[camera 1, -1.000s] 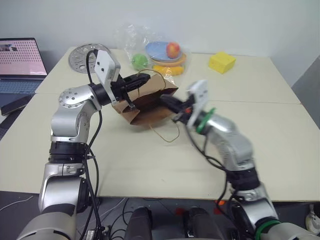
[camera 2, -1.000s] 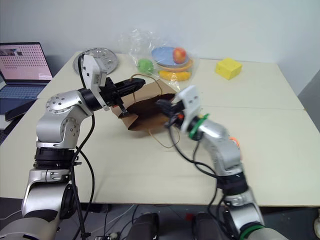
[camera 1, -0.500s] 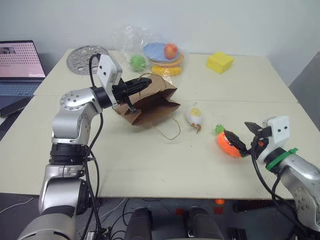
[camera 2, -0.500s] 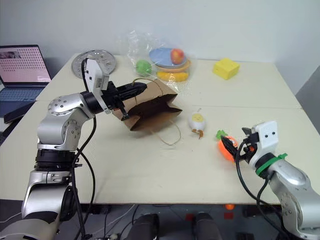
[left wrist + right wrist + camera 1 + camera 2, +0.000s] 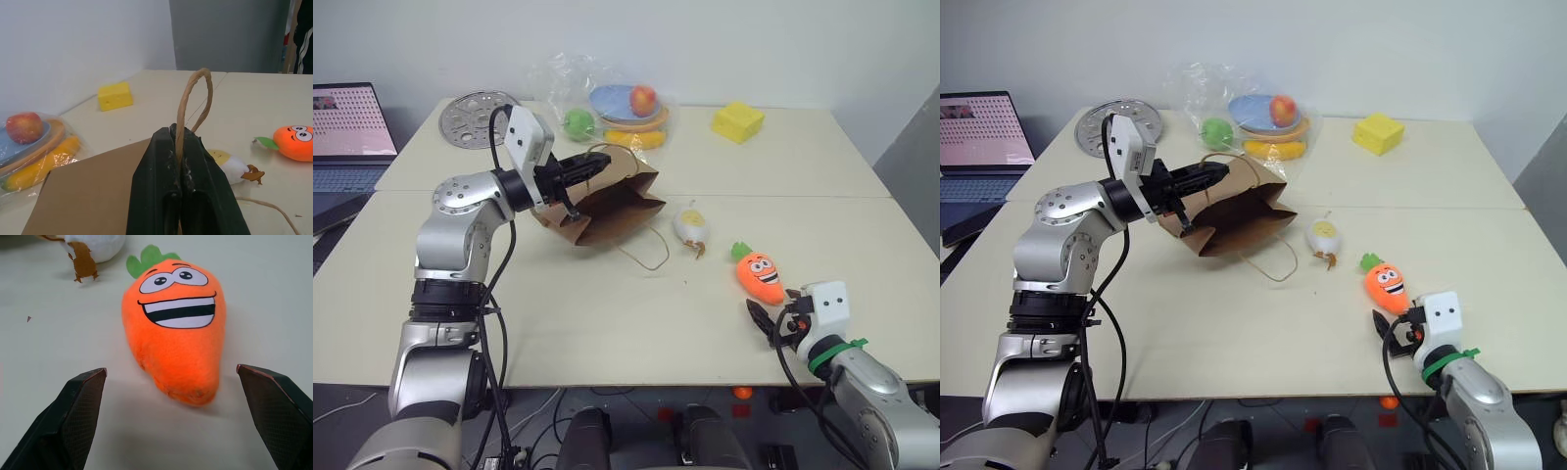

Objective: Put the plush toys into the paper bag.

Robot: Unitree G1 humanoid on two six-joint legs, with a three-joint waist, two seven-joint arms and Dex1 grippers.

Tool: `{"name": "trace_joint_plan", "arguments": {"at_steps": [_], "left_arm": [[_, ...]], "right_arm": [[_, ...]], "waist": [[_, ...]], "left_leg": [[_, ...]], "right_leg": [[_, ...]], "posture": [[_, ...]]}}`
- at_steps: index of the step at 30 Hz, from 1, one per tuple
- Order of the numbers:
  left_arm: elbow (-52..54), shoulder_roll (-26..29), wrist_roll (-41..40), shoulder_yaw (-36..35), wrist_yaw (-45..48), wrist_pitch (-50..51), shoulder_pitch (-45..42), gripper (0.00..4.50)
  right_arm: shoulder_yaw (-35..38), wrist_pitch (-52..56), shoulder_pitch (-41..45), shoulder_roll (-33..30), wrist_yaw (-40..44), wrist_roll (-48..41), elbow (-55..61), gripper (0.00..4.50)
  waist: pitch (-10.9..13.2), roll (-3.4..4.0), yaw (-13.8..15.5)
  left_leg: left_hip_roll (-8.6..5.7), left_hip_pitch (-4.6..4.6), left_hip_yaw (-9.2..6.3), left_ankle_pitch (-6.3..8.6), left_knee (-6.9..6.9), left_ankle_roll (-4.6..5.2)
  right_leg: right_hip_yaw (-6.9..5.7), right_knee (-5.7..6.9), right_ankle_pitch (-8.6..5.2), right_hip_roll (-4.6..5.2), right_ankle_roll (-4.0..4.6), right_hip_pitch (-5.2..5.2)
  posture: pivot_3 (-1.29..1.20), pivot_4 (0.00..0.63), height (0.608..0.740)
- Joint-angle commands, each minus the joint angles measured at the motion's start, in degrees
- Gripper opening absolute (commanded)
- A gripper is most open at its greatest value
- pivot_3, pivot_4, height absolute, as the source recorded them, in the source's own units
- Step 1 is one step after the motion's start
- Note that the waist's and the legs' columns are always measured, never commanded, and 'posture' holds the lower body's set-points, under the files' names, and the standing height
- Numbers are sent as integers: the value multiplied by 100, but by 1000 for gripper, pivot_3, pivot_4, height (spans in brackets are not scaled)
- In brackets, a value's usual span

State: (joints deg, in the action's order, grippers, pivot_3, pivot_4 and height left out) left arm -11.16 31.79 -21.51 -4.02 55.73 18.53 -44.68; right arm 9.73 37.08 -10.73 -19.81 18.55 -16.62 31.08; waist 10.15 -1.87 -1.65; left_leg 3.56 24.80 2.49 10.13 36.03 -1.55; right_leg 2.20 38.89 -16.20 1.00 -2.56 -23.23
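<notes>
Having swung down from the bag [image 5: 607,201] mouth, the right tool [image 5: 1393,328] now gapes wide just short of the carrot [image 5: 759,273] lying on the bench [image 5: 607,313], poised to grasp, while the left tool [image 5: 579,168] stays pinched on the bag's handle [image 5: 193,105].

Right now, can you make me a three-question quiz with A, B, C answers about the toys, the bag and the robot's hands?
1. Where is the carrot toy?
A. inside the paper bag
B. on the table, just ahead of the right end effector
C. on the laptop

2. How many plush toys lie outside the paper bag?
A. none
B. one
C. two

3. What is the left end effector doing?
A. pinching the bag's handle
B. holding an apple
C. hanging open over the table

Answers: 1 B, the carrot lies between the open fingers of the right end effector, untouched. 2 C, the carrot and the white-yellow toy are both on the table. 3 A, its fingers are shut on the bag's handle.
</notes>
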Motion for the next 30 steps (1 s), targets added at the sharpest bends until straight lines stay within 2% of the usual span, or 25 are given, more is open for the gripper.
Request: {"name": "trace_joint_plan", "arguments": {"at_steps": [1, 5, 6, 14, 18, 23, 27, 30], "left_arm": [[230, 80, -51, -64, -11, 2, -98, 0], [309, 100, -68, -100, -47, 43, -32, 0], [328, 110, -73, -112, -50, 54, -18, 0], [413, 81, -52, -105, -127, 53, 125, 0], [384, 68, -48, -86, -156, 29, 108, 0], [278, 61, -14, -52, -130, -19, 49, 0], [139, -10, 33, 7, -123, -99, -63, 0], [107, -55, 39, 31, -117, -125, -112, 0]], "right_arm": [[74, -254, 42, -79, 31, 50, -39, 4298], [110, -456, 101, -171, 116, 56, -270, 3310], [128, -490, 119, -174, 119, 33, -299, 2849], [16, -881, 100, -475, 364, 185, -419, 22], [42, -1013, 197, -619, 659, -20, -142, 22], [-218, 8, 1119, -967, 1041, -802, 585, 22], [-777, 941, 2488, -502, 689, -1309, 556, 22], [-1197, 1188, 2984, -296, 554, -1188, 255, 22]], "waist": [[0, 0, 1], [0, 0, 2], [0, 0, 1], [0, 0, 1], [0, 0, 2], [0, -1, -33], [-3, -7, -10], [-3, -7, 23]], "left_leg": [[0, 0, 0, 0, -1, 0], [0, 0, 3, 1, -2, 0], [0, 0, 4, 1, -2, 0], [0, 0, 10, 0, 0, 0], [1, 0, 11, 0, 0, 0], [4, -6, 26, 0, 3, 0], [9, -9, 17, -1, 3, 1], [7, -2, 14, 0, 2, 0]], "right_leg": [[-1, 0, 0, 0, 0, 0], [1, 0, 0, -1, 2, -1], [2, 0, 0, -1, 1, -1], [7, 0, 1, 0, 1, -1], [6, 0, 1, -1, -1, -1], [20, 3, 7, -1, -11, -4], [16, 6, 11, -9, -9, -3], [12, 3, 24, -9, 15, -5]], "posture": [[0, 150, 740], [0, 150, 740], [0, 150, 740], [0, 150, 740], [0, 150, 740], [0, 150, 740], [0, 150, 740], [0, 150, 740]]}}
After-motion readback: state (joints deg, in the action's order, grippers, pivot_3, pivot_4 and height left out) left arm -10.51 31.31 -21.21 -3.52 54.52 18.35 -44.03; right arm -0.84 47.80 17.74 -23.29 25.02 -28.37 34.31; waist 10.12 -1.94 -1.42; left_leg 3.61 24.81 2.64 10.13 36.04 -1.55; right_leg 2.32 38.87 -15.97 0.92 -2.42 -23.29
